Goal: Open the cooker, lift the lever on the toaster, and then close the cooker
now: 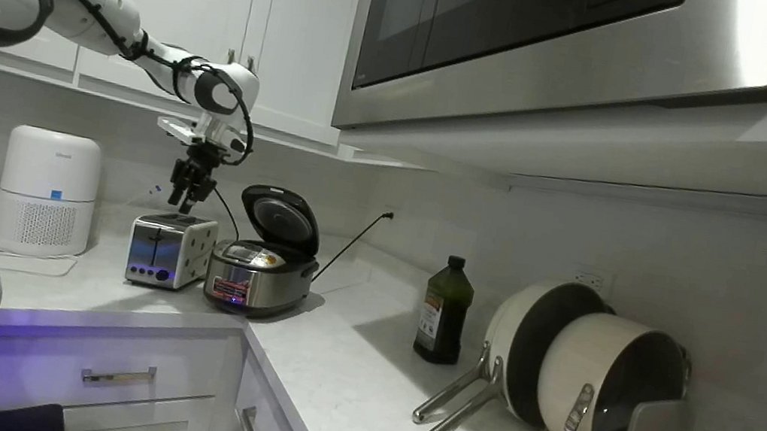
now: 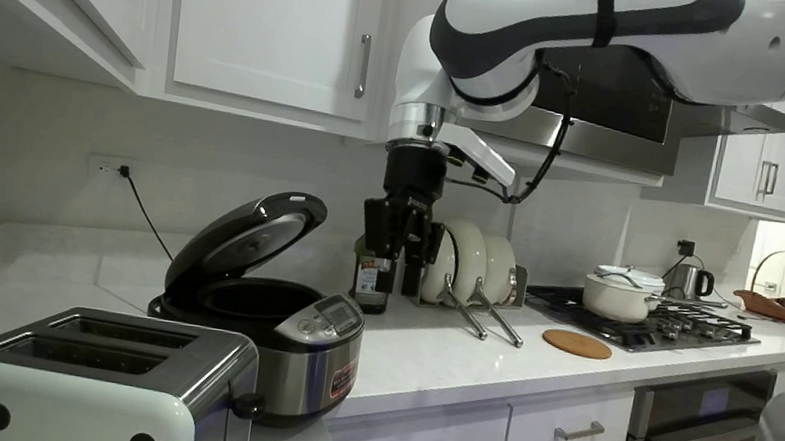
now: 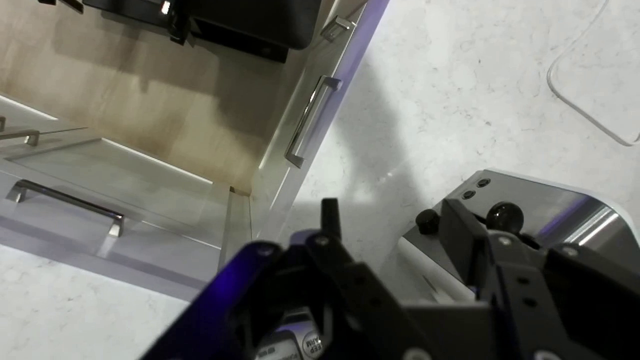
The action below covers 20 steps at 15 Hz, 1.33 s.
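The silver cooker (image 1: pixel 259 284) stands on the counter with its domed lid (image 2: pixel 240 239) raised and its dark inside exposed. Beside it is the toaster (image 1: pixel 169 252), whose black lever knob (image 2: pixel 248 405) sits high on the front panel. From above, the wrist view shows that lever knob (image 3: pixel 505 217) and a smaller dial (image 3: pixel 427 221), partly behind one finger (image 3: pixel 462 240). My gripper (image 3: pixel 392 225) is open, its fingers apart with only counter and a toaster edge visible between them. In both exterior views the gripper (image 1: pixel 180 204) (image 2: pixel 398 281) hangs pointing down, higher than the toaster.
A white cylindrical appliance (image 1: pixel 48 196) stands on the toaster's far side from the cooker. A dark bottle (image 1: pixel 445 312) and racked pans (image 1: pixel 580 374) line the wall. Cabinets (image 2: pixel 274 26) hang overhead. Power cords (image 2: pixel 146 213) run near the cooker. The counter edge (image 3: pixel 325 135) borders drawers.
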{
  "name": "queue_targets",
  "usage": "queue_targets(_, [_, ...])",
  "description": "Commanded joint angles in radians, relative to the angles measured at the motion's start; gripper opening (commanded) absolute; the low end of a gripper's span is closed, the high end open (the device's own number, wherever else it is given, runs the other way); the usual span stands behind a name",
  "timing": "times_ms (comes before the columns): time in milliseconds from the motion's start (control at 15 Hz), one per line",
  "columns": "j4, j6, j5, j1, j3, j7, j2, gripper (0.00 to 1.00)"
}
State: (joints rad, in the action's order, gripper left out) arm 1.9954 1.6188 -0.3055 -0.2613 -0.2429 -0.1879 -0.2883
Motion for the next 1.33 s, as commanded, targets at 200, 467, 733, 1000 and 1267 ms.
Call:
queue_targets(200, [-0.057, 0.009, 0.000, 0.011, -0.024, -0.043, -0.028, 1.00])
queue_targets(467, [-0.030, 0.097, 0.020, 0.010, -0.026, -0.008, -0.112, 1.00])
queue_targets(733, [0.003, 0.174, 0.035, 0.004, -0.032, 0.022, -0.196, 1.00])
queue_targets(1000, [0.107, 0.337, 0.073, -0.015, -0.039, 0.138, -0.295, 1.00])
queue_targets(1267, [0.210, 0.576, 0.132, -0.036, -0.071, 0.188, -0.339, 1.00])
